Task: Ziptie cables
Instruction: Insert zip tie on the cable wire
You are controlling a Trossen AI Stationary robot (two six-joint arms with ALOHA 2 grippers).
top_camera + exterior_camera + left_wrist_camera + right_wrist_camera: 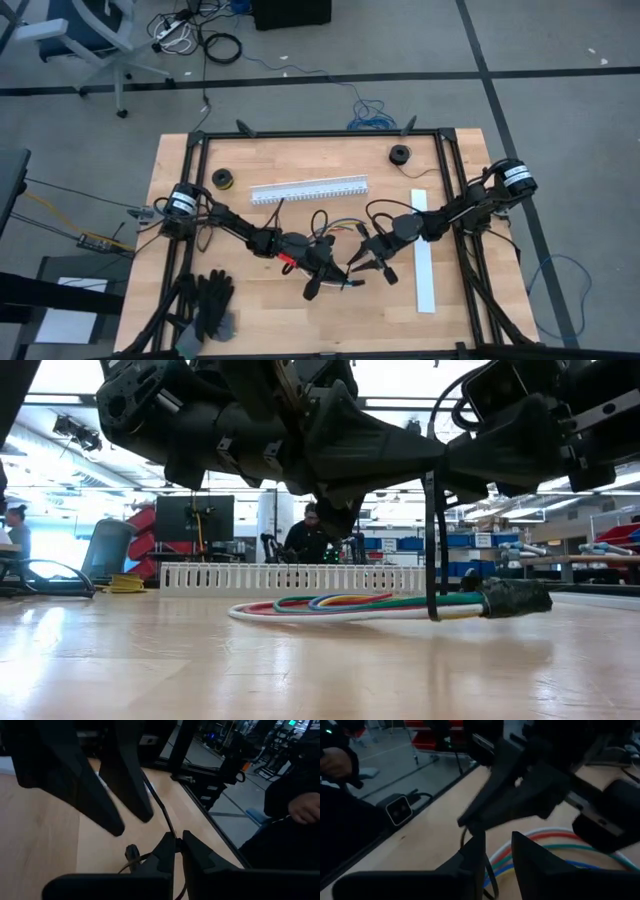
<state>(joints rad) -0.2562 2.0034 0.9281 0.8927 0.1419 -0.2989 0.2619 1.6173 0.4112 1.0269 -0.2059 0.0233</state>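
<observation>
Now cables [380, 603] lie flat across table; left gripper [176, 851] pinched together, right gripper [497, 857] apart.

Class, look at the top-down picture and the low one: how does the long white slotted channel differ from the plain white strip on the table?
The slotted channel has a comb of teeth along its length; the white strip is smooth and flat. The slotted channel lies almost across the table, slightly tilted, at mid-table towards the far edge; the white strip runs front to back on the right side. Both are long, white and rest on the table.
</observation>
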